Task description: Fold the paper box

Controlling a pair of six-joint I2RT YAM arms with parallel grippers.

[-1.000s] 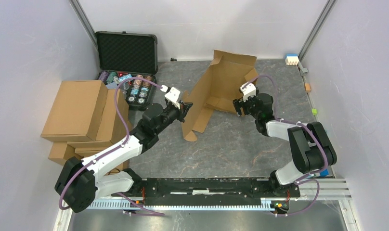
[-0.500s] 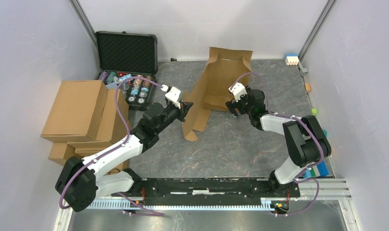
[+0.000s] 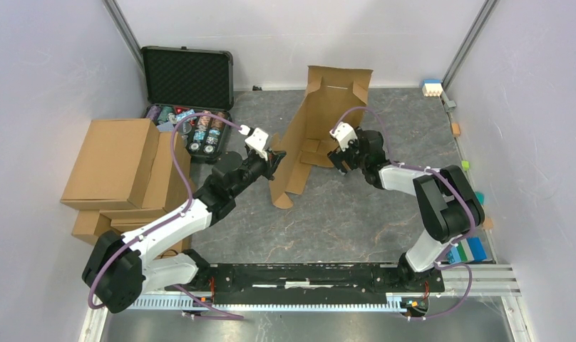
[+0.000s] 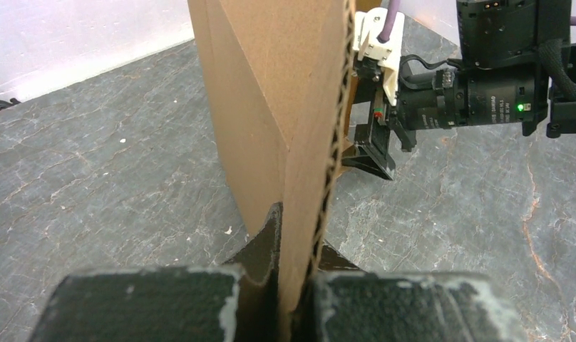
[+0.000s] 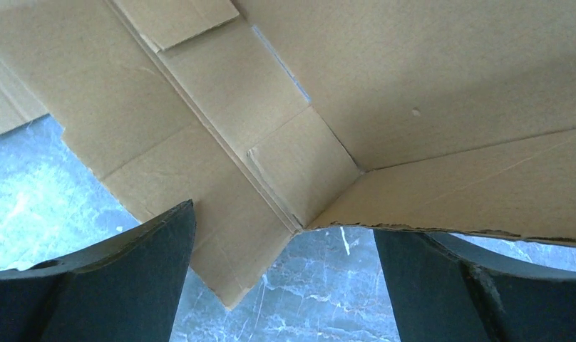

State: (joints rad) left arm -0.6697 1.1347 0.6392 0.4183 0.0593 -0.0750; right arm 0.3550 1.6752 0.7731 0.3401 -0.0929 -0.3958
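Note:
The paper box is a brown die-cut cardboard sheet standing nearly upright in the middle of the table, its flaps hanging to the slate surface. My left gripper is shut on the sheet's left edge; in the left wrist view the corrugated edge runs up between the black pads. My right gripper is open at the sheet's right side, close to a small lower flap. The right wrist view has the creased panels just above the wide-spread fingers, nothing between them.
Ready-made brown cartons are piled at the left. A black foam-lined case with small colourful items stands open at the back left. Small blocks lie along the right wall, and coloured blocks sit by the right arm's base.
The right gripper has moved left toward the sheet and opened wider. The cardboard has swung more upright and squarer to the camera. The left gripper has kept its hold in place.

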